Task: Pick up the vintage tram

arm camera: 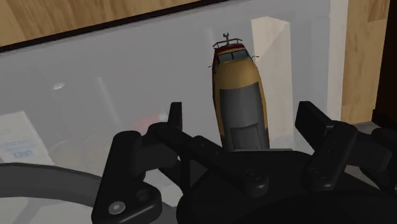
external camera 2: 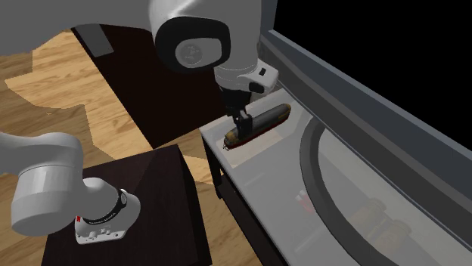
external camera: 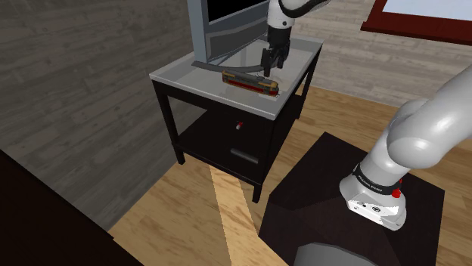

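The step in hand is the descent onto the tram (external camera: 249,81). It lies on its wheels on the glossy grey top of the small dark table (external camera: 181,72), close to the table's near edge in the shoulder view and just beside the curved foot of the television (external camera: 234,11). The gripper (external camera: 270,66) hangs over the end of the tram toward the shoulder view's right. In the wrist view its jaws are spread, one finger (arm camera: 175,118) on each side of the yellow-brown roof with a gap on both sides, so nothing is clasped yet. To do this well, I judge it should come straight down with the roof centred between the fingers. It may also need to shift toward the tram's middle, since a grip at one end could let the long body tip. It should close across the narrow width, low on the sides, and stop short of the tabletop
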